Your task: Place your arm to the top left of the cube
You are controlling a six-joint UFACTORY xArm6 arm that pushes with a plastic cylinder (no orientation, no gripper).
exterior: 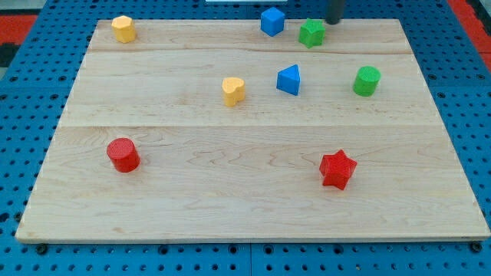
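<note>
Red star and red cylinder sat nearest the view's bottom edge of the wooden board

At the view's top, my tip stood just right of the green star, touching nothing that I could see (a bare rod, it had no grasp at all). Blue cube lay beyond that star, leftward. I judged the cube light, rigid and quick to slide; it needed no hold, only a wide berth as I rounded to its top left
</note>
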